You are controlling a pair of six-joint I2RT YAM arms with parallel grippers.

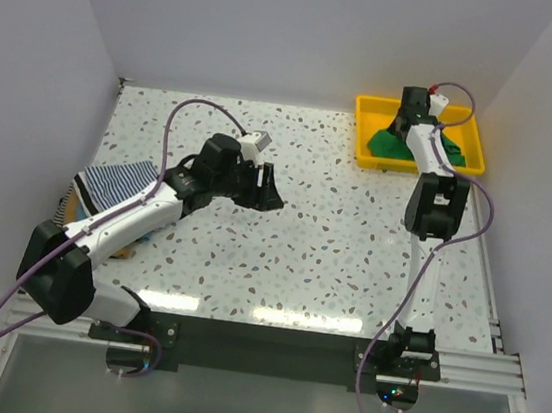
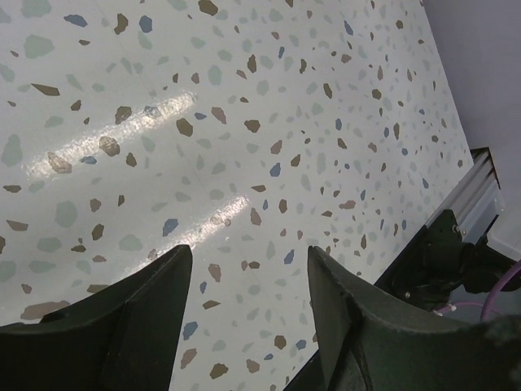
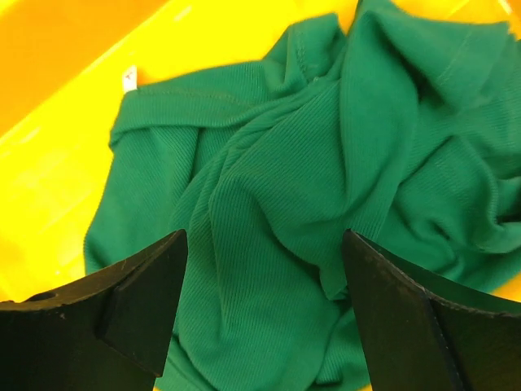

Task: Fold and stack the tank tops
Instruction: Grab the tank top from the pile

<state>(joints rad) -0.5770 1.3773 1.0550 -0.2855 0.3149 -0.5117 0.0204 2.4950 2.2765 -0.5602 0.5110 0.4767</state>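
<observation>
Green tank top (image 3: 309, 212), crumpled in loose folds, lies in the yellow plastic tray (image 1: 377, 104) at about 1 o'clock on the speckled table (image 1: 349, 266). The right gripper (image 3: 264, 240) hangs directly over this cloth, its jaws spread wide with nothing between them; whether the fingertips touch the fabric cannot be told. A navy-white striped tank top (image 1: 118, 182) rests at about 9 o'clock, at the table's left edge, on top of a tan garment (image 1: 69, 204) that is partly hidden by the left arm. The left gripper (image 1: 268, 190) is near the table's centre, above bare tabletop, jaws likewise wide apart and empty, well apart from both garments.
</observation>
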